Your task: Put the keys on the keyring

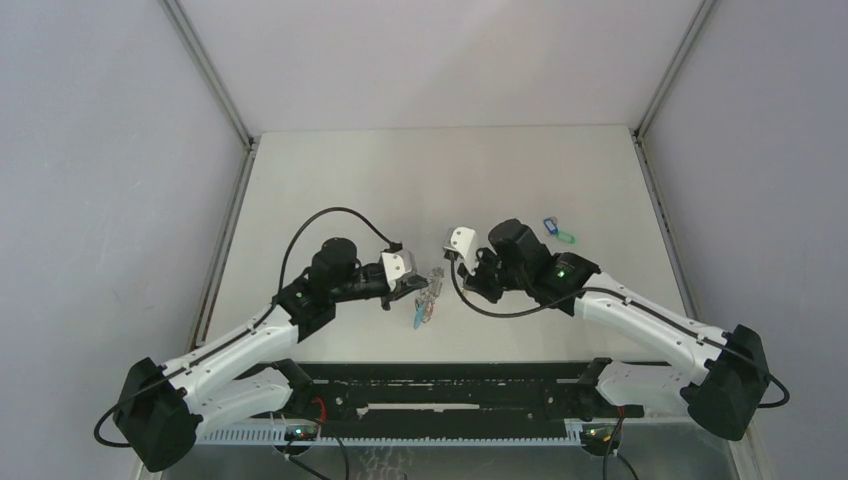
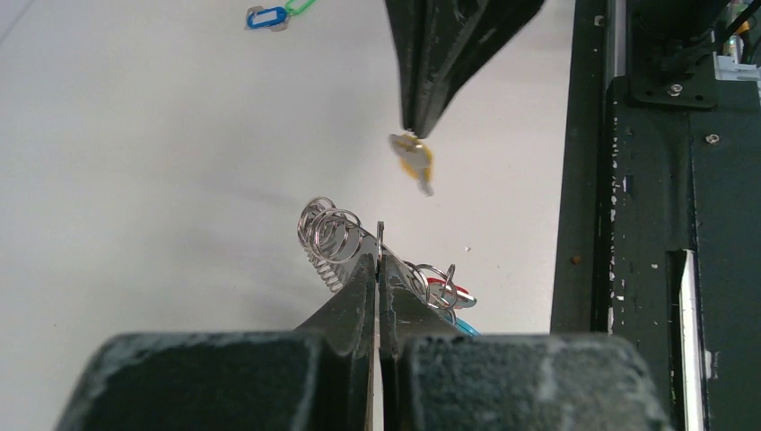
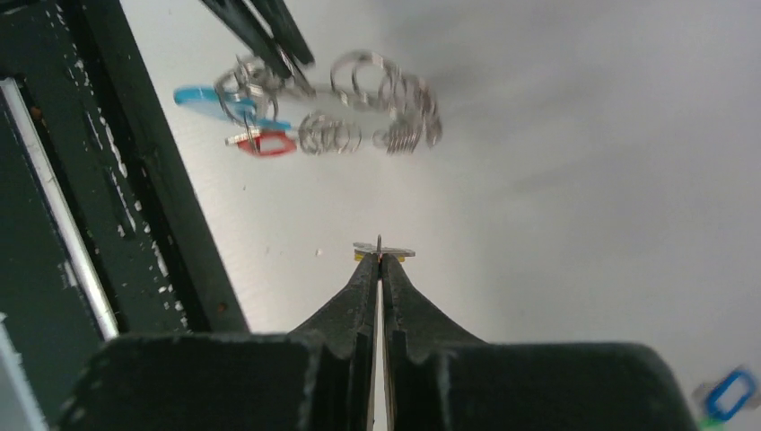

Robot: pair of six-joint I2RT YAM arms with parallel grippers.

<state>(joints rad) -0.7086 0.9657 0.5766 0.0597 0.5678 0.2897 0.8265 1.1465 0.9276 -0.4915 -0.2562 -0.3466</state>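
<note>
My left gripper is shut on the keyring, a bundle of silvery coiled rings with a cyan piece and a red tag. It holds the bundle well above the table. In the left wrist view the gripper pinches the keyring. My right gripper is shut on the yellow-orange key and holds it a short way from the keyring, apart from it. In the right wrist view the gripper pinches the key, with the keyring beyond. The blue key and the green key lie together at the right.
The black rail runs along the table's near edge, close below both grippers. Grey walls enclose the white table on three sides. The blue key also shows in the left wrist view and in the right wrist view.
</note>
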